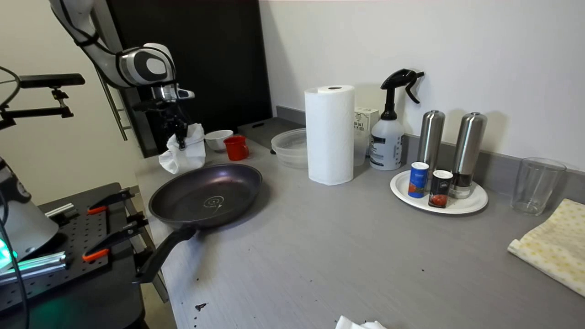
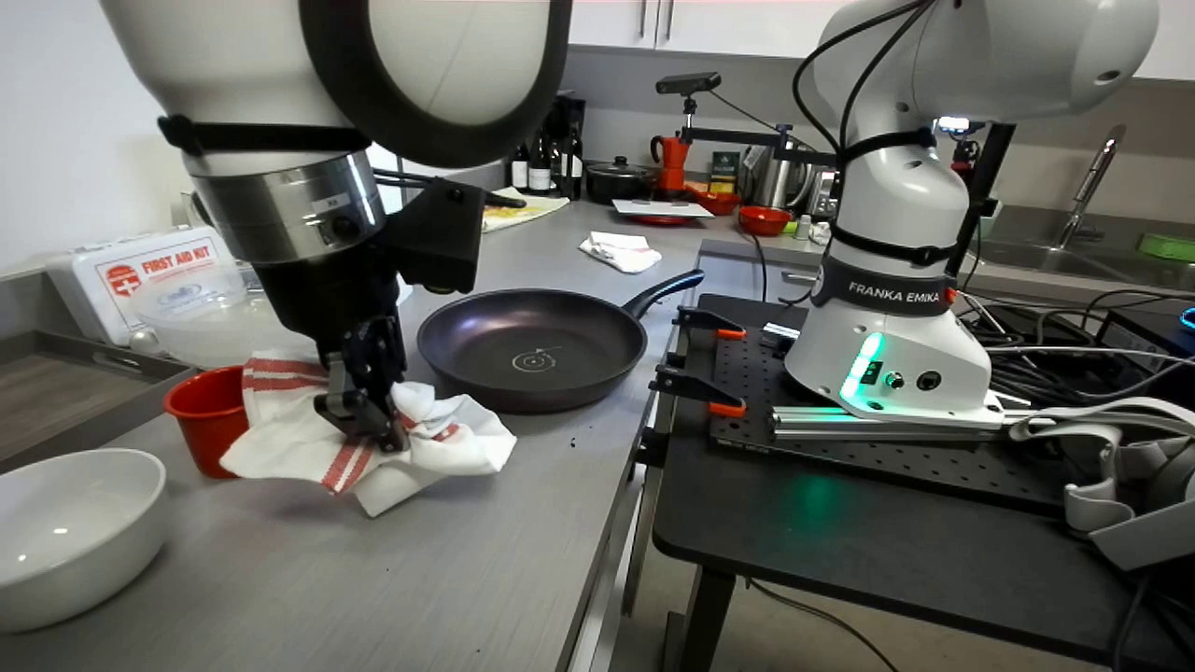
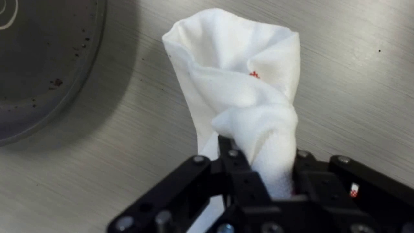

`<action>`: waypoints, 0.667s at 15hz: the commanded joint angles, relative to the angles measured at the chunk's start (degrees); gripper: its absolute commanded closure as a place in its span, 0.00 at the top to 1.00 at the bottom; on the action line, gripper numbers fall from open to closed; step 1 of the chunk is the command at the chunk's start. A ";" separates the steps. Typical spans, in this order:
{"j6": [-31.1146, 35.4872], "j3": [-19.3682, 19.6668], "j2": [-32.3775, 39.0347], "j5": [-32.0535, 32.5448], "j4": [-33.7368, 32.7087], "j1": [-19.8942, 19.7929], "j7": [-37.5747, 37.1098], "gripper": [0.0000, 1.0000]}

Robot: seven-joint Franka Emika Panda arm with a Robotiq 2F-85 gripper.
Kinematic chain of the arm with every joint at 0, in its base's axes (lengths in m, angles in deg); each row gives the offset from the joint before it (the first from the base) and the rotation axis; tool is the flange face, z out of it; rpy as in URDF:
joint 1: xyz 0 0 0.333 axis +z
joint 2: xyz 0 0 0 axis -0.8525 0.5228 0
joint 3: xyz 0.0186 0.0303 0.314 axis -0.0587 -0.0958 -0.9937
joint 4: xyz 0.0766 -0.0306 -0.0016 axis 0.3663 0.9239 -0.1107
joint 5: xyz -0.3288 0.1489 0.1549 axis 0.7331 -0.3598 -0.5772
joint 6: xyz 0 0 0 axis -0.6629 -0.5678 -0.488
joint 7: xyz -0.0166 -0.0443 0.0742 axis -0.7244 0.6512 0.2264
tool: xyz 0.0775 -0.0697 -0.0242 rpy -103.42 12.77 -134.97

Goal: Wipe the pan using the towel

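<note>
Both exterior views are facing roughly opposite ways along the worktop, sharing the frying pan; the wrist view, nearest, is looking steeply down, catching part of it at left.

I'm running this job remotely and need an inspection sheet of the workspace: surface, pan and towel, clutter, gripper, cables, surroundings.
Surface: counter grey, with dark specks on it.
Pan: on the counter; crumbs inside, some reddish.
Towel: bunched, beside the pan, not in it; contact with the counter can't be judged.
Clutter: cup and bowl near the towel; whether cup and towel touch is unclear.
Gripper: shut on the towel.
Cables: some strapped along the arm, more heaped by its base; across the pan, nothing seen.
Surroundings: paper roll, spray bottle and first-aid kit by the wall.
</note>
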 commanded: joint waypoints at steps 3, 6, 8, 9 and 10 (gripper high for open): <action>1.72 -10.12 4.49 3.39 -2.69 -12.65 6.39 0.06; 2.56 -13.10 6.36 5.12 -3.11 -16.88 8.31 0.06; 3.13 -14.25 7.20 5.72 -3.02 -18.82 9.55 0.06; 3.40 -14.74 7.40 5.89 -2.78 -19.66 10.29 0.06; 3.59 -14.99 7.59 6.09 -2.66 -20.26 10.80 0.06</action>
